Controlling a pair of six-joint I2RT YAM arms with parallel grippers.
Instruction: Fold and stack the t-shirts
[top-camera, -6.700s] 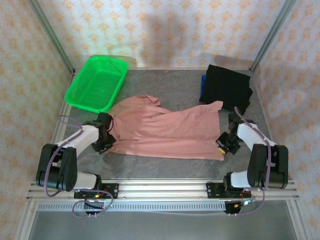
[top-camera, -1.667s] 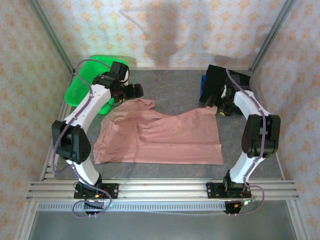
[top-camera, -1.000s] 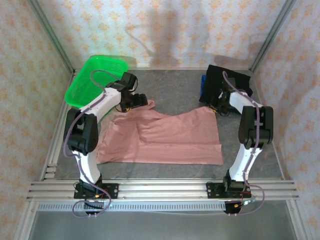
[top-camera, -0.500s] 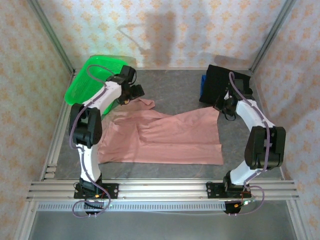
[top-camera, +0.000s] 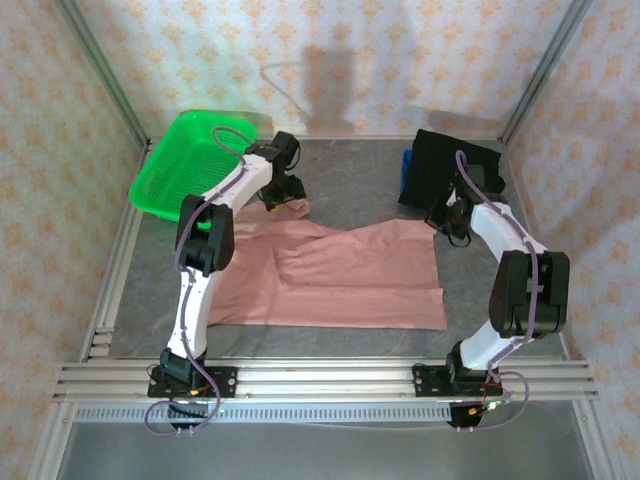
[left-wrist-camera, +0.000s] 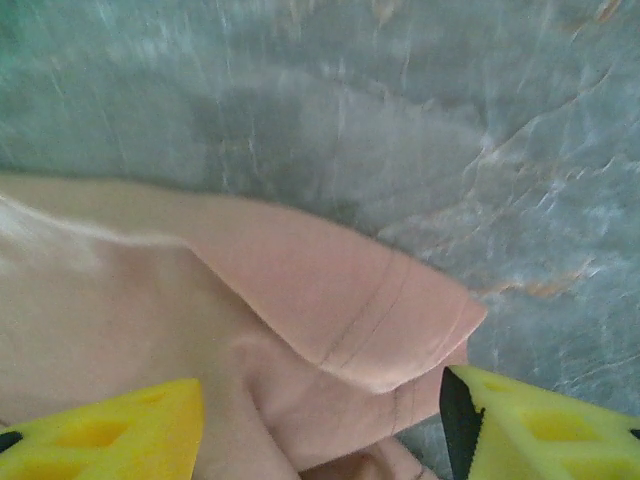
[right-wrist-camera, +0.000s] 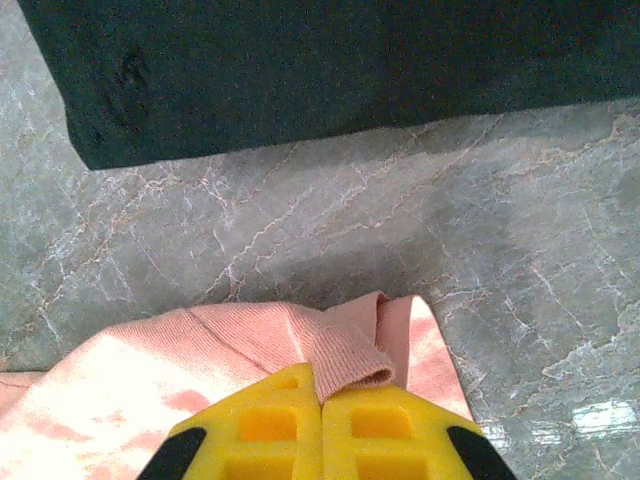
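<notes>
**At the far corners, a first fold is being set up**

Mid-table (top-camera: 350, 180) lies the dusty-pink t-shirt (top-camera: 330, 275), spread flat, with the folded black t-shirt (top-camera: 455, 175) just beyond its far right corner. The right gripper (right-wrist-camera: 320, 385) is clamped on that corner. The left gripper (left-wrist-camera: 320, 425) straddles the sleeve tip (left-wrist-camera: 340, 310), jaws apart and not yet gripping. Next, I judge, the left must close, then both lift and carry the far edge toward the near hem.

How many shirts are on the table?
At least 3: the pink t-shirt spread across the middle, and the black t-shirt folded at the back right, with a blue one showing under its left edge. Others may hide beneath it.
</notes>
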